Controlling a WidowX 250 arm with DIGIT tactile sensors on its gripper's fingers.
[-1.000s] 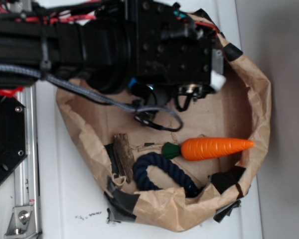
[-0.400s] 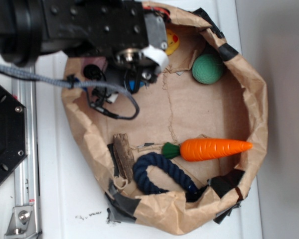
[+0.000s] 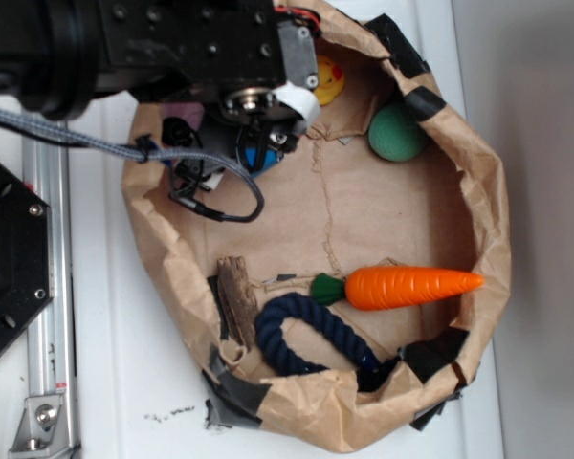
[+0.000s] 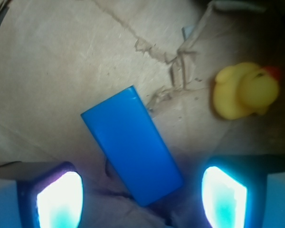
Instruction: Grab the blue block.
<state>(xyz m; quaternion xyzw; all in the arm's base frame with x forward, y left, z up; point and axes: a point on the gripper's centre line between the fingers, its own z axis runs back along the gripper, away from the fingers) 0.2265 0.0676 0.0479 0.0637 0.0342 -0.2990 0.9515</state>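
A WidowX arm reaches over a crumpled brown paper bag (image 3: 497, 191) lying open on a white worktop (image 3: 105, 382), its gripper (image 4: 141, 197) hanging with jaws spread wide above one blue block (image 4: 131, 145). In the wrist view the block lies flat on the paper floor, set diagonally between the two glowing fingertips (image 4: 59, 199), touching neither. From the exterior view only a sliver of the blue block (image 3: 256, 159) shows beneath the black wrist housing, near the bag's upper left wall. One yellow rubber duck (image 4: 246, 90) sits just beside it to the right. Elsewhere in the bag: one green ball (image 3: 398, 131), one orange toy carrot (image 3: 402, 286), one navy rope ring (image 3: 311, 333) and one short wooden stick (image 3: 235, 300). Black tape patches the bag's rim.
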